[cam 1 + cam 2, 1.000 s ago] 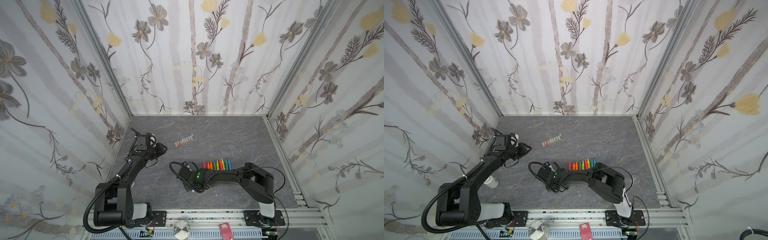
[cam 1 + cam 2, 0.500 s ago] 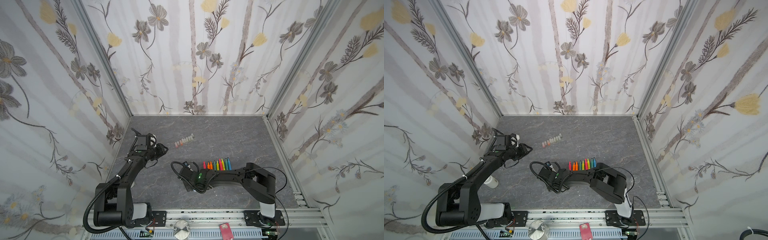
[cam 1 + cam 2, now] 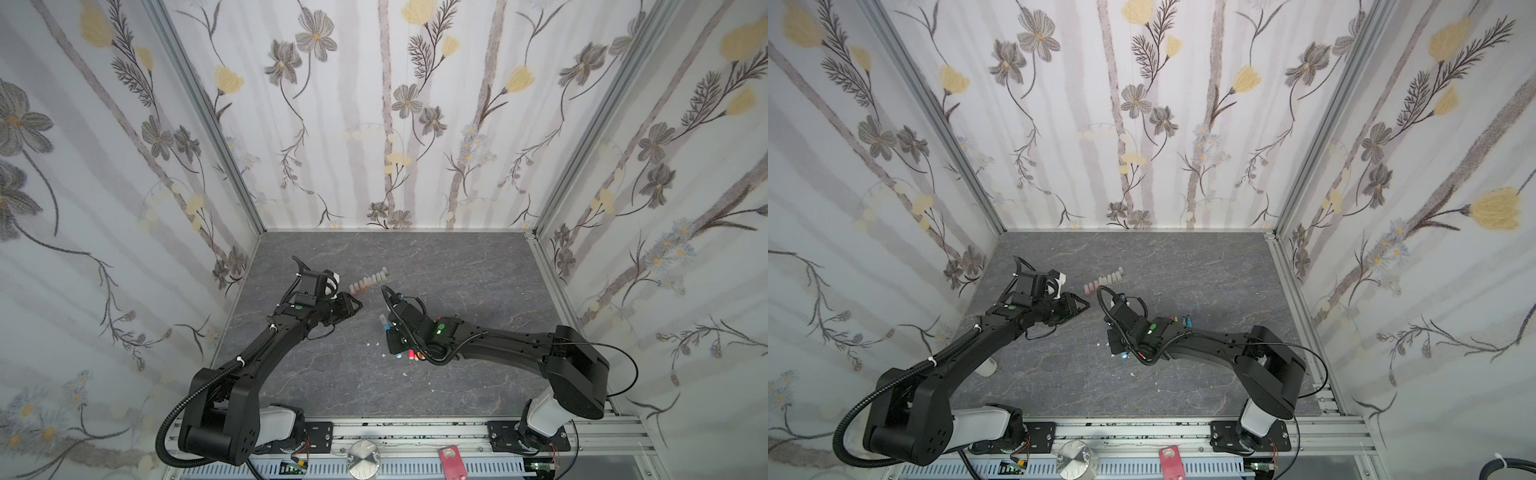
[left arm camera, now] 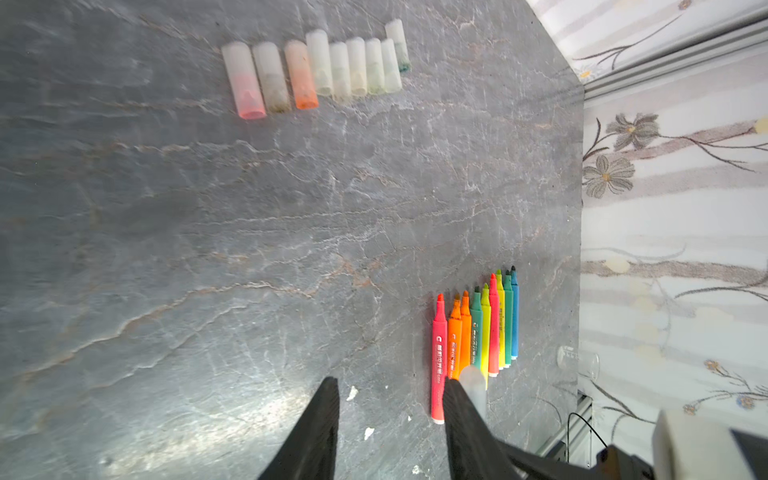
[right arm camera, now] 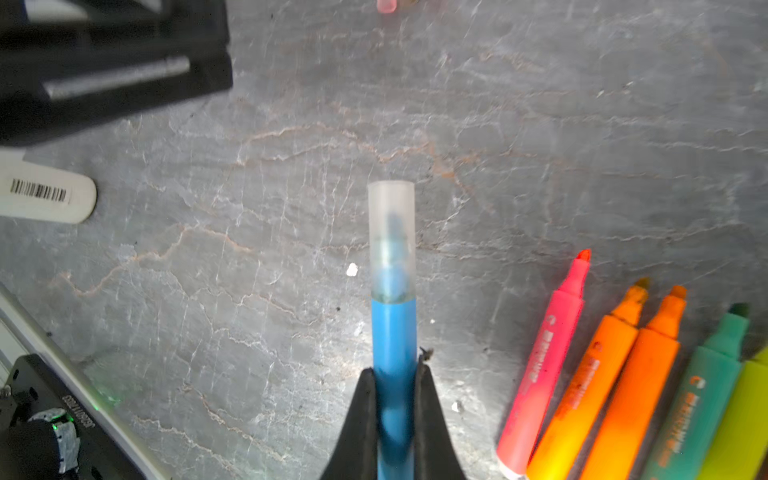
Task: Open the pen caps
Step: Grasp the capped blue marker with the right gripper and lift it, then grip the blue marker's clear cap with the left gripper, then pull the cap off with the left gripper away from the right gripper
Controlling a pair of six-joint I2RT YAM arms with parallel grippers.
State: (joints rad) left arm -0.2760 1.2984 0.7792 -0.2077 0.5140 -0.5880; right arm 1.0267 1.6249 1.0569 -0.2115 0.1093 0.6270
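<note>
The right claw [image 5: 395,370] is clenched tight on a blue pen [image 5: 394,332]; it holds the pen above the grey table [image 5: 249,249]; the pen's see-through cap [image 5: 391,237] is on its tip and points away from the claw; the left claw [image 4: 390,381] is partly open with nothing in it; it hangs over the table, near the right claw; the other pens [image 4: 478,332] lie side by side in a neat row with bare coloured tips, pink, orange, green, yellow and blue; the loose caps [image 4: 316,68] lie in a row of their own, well apart from the pens and close to the left claw.
</note>
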